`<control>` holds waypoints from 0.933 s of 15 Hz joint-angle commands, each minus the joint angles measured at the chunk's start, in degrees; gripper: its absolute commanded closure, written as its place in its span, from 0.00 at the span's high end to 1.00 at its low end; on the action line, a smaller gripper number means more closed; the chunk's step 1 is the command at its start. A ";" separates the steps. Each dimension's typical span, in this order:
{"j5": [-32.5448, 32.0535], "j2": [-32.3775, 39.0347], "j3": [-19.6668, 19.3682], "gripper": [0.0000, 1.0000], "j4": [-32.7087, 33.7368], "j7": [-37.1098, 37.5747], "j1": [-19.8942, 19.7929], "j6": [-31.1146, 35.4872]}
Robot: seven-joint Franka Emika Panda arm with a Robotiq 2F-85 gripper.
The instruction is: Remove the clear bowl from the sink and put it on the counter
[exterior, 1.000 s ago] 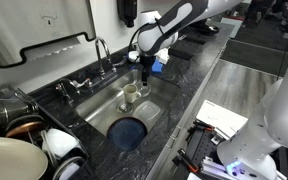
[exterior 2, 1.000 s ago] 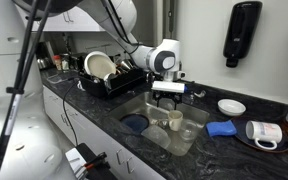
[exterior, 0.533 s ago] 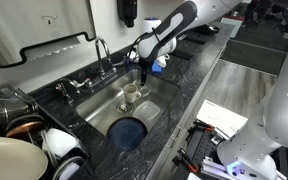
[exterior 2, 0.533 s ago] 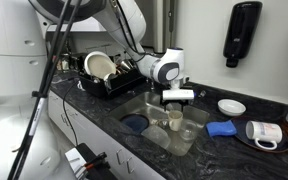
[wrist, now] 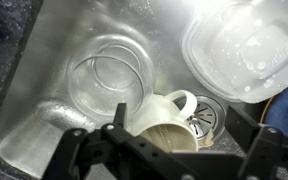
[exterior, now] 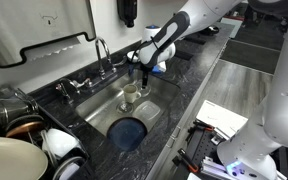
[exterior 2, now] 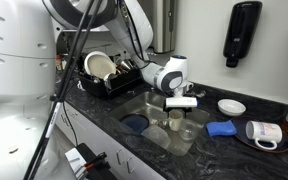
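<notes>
The clear bowl sits upright on the floor of the steel sink, empty, beside a cream cup that stands upright next to the drain. My gripper is open and empty. It hovers above the sink with its dark fingers spread on either side of the cup, and the bowl lies just beyond them. In both exterior views the gripper hangs over the basin above the cup. The black speckled counter surrounds the sink.
A clear square plastic container lies in the sink near the drain. A large dark-blue dish fills the basin's other end. The faucet stands behind. A dish rack, blue cloth, white dish and mug sit on the counter.
The gripper has shifted sideways along the sink and dropped slightly, and is now over the cup and bowl. The objects in the sink have not moved.
</notes>
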 commanded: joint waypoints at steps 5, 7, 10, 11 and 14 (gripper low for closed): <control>-2.53 7.04 1.82 1.00 4.95 0.19 -1.41 1.05; -4.29 8.51 1.46 1.00 6.23 1.19 -0.98 1.27; -8.74 10.62 0.02 1.00 7.88 4.42 0.01 2.58; -10.23 11.27 -0.32 1.00 8.56 5.68 0.10 2.69; -13.90 13.32 -1.05 1.00 10.52 8.74 0.10 1.61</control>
